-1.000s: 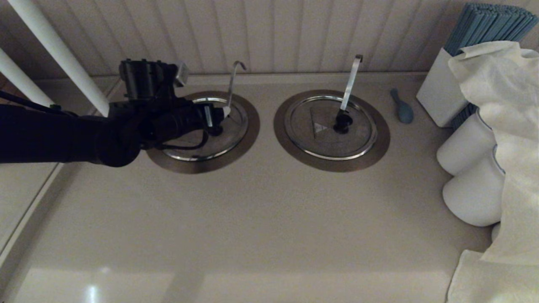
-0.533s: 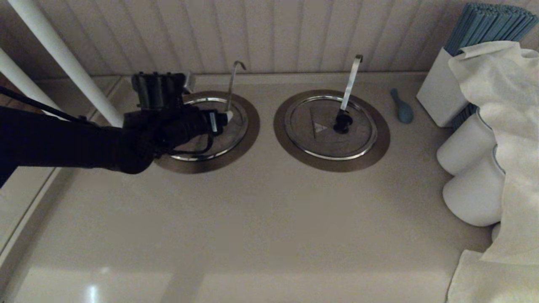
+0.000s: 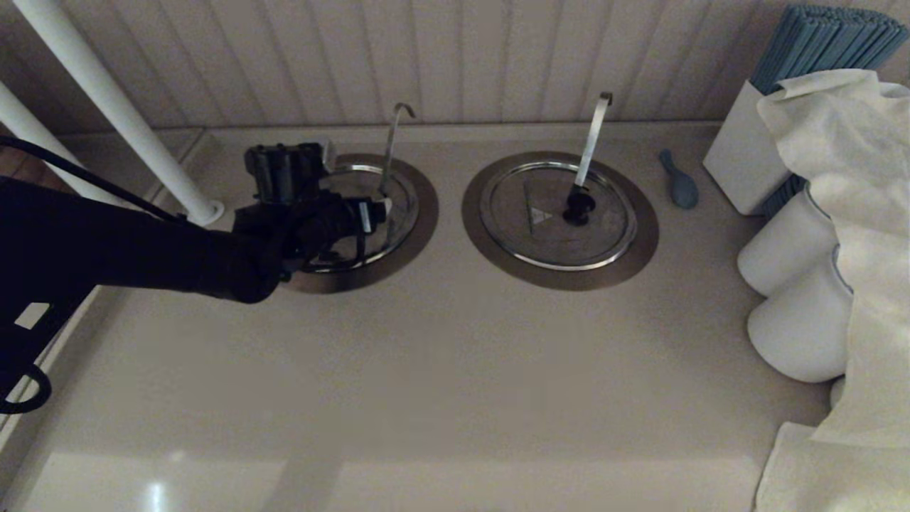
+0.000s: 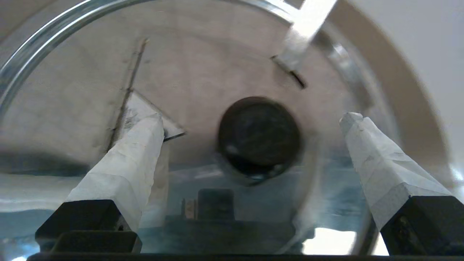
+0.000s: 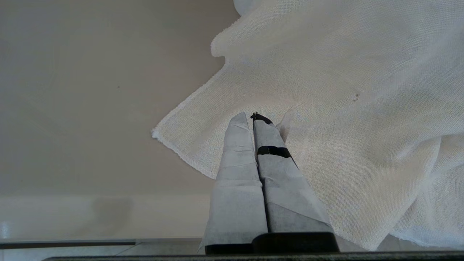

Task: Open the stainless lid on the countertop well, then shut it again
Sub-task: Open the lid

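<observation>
The jaws of the left gripper are standing wide apart, one white-wrapped finger on each side of the round black knob, and they are not touching it. The knob is sitting in the middle of the round flat shiny steel lid, which is lying shut on the well with the wide brushed-steel ring, at about 11 o'clock on the pale countertop. A thin grey hooked rod is poking up through the lid. The right gripper is resting with its jaws pressed together, hanging over a white cloth.
</observation>
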{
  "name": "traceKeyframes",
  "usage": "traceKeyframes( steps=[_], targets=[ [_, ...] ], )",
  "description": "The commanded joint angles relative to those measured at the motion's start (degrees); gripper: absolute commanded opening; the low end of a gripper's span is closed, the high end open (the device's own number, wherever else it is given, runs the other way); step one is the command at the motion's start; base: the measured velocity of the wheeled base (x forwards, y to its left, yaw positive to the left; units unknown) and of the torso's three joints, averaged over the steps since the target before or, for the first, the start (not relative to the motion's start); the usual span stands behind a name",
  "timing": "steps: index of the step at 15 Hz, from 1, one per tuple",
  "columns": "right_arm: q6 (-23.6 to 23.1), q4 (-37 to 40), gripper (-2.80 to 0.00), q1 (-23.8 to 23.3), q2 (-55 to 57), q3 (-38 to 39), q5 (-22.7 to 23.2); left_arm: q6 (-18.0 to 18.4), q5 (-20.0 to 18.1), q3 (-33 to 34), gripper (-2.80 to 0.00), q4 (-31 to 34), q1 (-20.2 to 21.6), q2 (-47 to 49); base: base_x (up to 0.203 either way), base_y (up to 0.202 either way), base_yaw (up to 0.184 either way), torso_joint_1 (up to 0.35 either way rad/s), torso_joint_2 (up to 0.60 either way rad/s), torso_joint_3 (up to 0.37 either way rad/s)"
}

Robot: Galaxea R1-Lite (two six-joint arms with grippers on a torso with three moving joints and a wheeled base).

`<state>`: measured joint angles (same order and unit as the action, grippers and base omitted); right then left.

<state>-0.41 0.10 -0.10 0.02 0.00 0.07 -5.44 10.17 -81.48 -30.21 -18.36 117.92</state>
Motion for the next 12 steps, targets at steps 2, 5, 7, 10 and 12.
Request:
traceKeyframes(
  steps=[2,5,7,10,12],
  targets=[
    [-0.02,-0.01,-2.80,0.01,0.06,0.00,0.01,-0.11,1.10,-0.89,0.00,-0.20,0.15,1.03,0.000,0.000,0.000,0.000,0.00,0.000],
    [-0.02,-0.01,-2.80,0.01,0.06,0.00,0.01,-0.08,2.56,-1.88,0.00,-3.34,0.66,3.10,0.000,0.000,0.000,0.000,0.00,0.000],
    [-0.02,-0.01,-2.80,0.01,0.06,0.00,0.01,0.07,3.15,-2.02,0.00,-7.71,0.83,4.44,0.000,0.000,0.000,0.000,0.00,0.000],
    [-0.02,-0.01,-2.80,0.01,-0.01,0.00,0.01,-0.01,3.19,-2.02,0.00,-8.64,0.87,5.04,0.000,0.000,0.000,0.000,0.00,0.000],
    [-0.02,-0.01,-2.80,0.01,0.04,0.00,0.01,-0.01,3.16,-1.65,0.00,-8.64,1.02,4.83,0.000,0.000,0.000,0.000,0.00,0.000]
  ],
)
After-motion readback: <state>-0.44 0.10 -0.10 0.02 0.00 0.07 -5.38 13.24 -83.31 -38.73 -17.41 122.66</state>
